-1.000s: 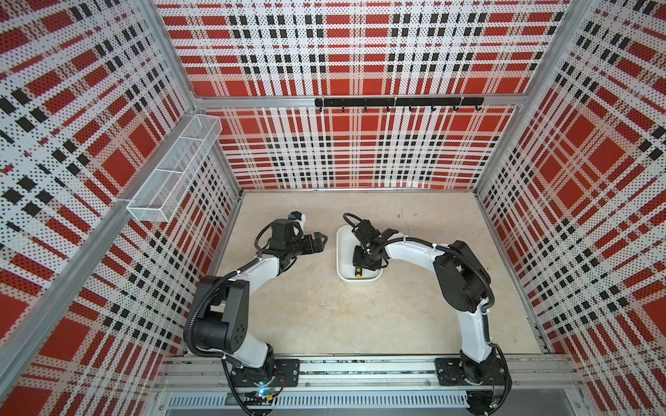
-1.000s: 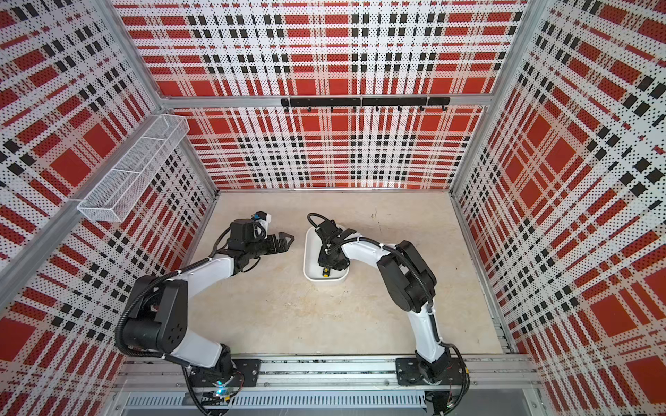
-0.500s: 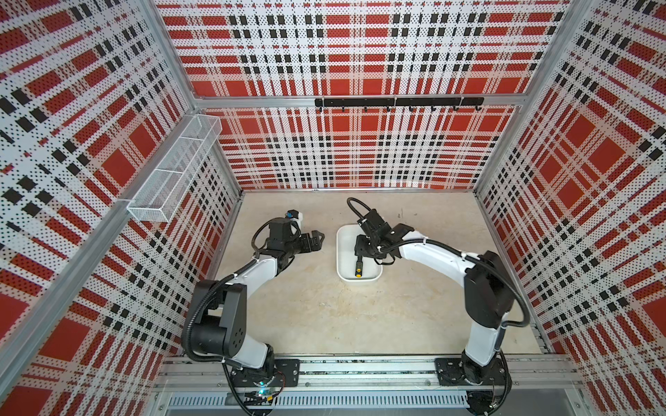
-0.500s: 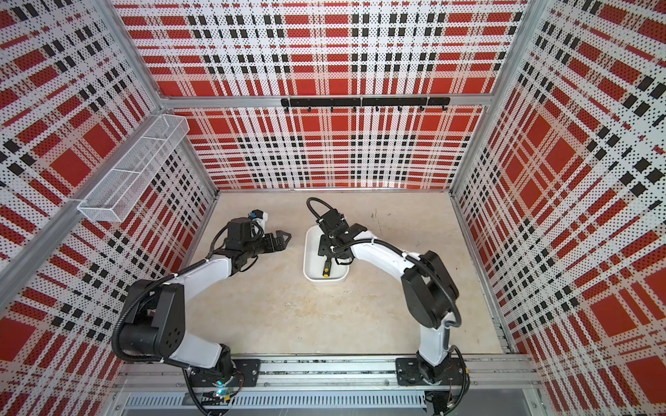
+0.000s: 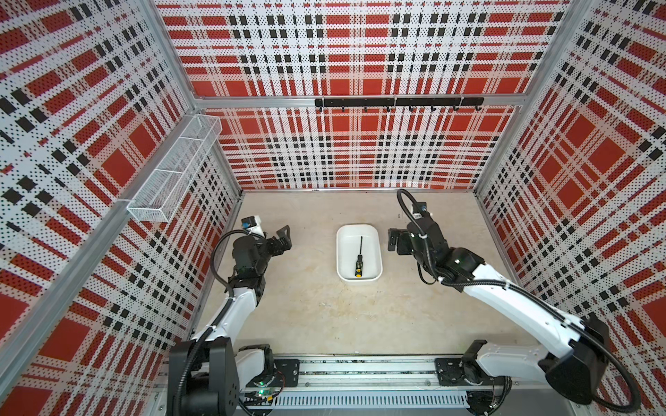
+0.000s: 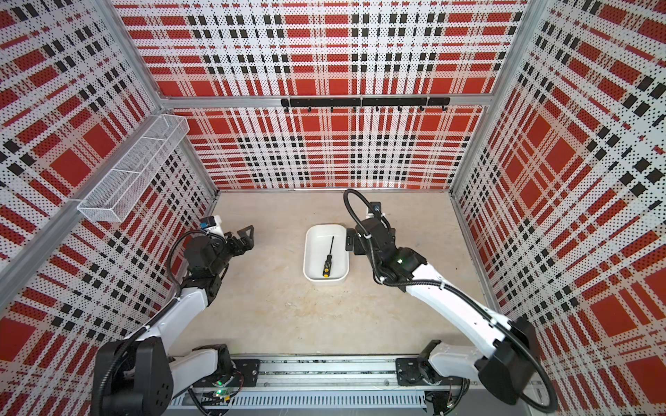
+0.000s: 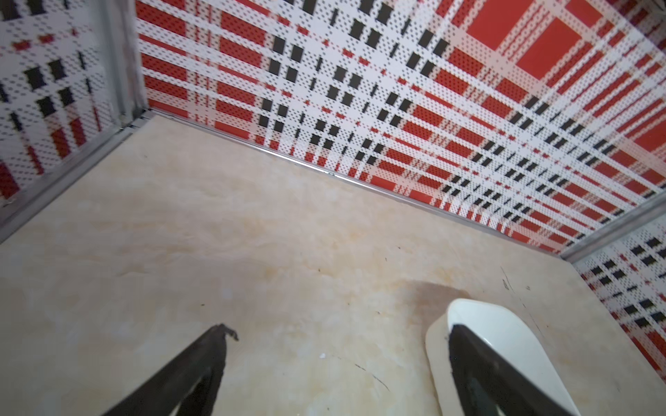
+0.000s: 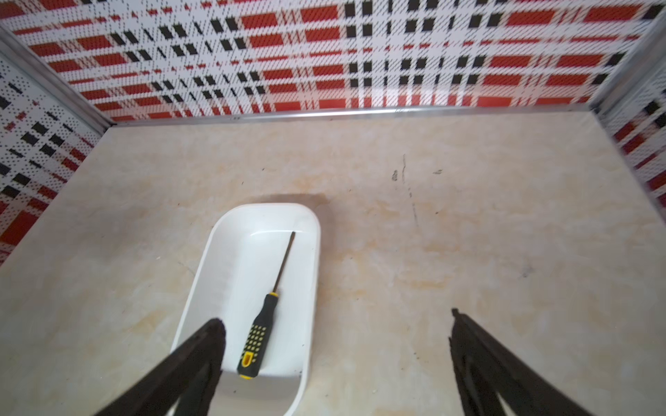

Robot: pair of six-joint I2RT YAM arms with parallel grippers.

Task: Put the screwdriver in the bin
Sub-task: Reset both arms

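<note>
The pale, stone-look worktop [image 5: 324,324] carries one loose item, the bin [image 5: 345,248], a shallow white tub sitting roughly midway between the two arms. The right arm reaches in from its own side. The right hand [image 5: 392,240] hangs well above the bin's rim, off to its right, and, so far as a top view shows, does not touch it. Its fingers [image 8: 201,349] stand wide apart with nothing between them (the wrist view shows only bare worktop and part of the tub with the screwdriver in it, well below the gap). The left hand [image 5: 287,237] hangs well apart from the bin on the other side, likewise spread and empty. The screwdriver [image 5: 359,256] lies flat on the bin's floor, wholly inside. Its shaft points away from the arms' bases and its yellow butt lies close to the nearer end wall. Neither hand touches it.

Judging by that, the placing looks done and what remains is a clean retreat. To do it well, the right hand should stay above the rim as it draws back toward its base, since a sideways sweep at rim level could catch the light tub and slide or tip it. The fingers can stay spread, as closing them gains nothing. The left hand needs no move toward the bin.
</note>
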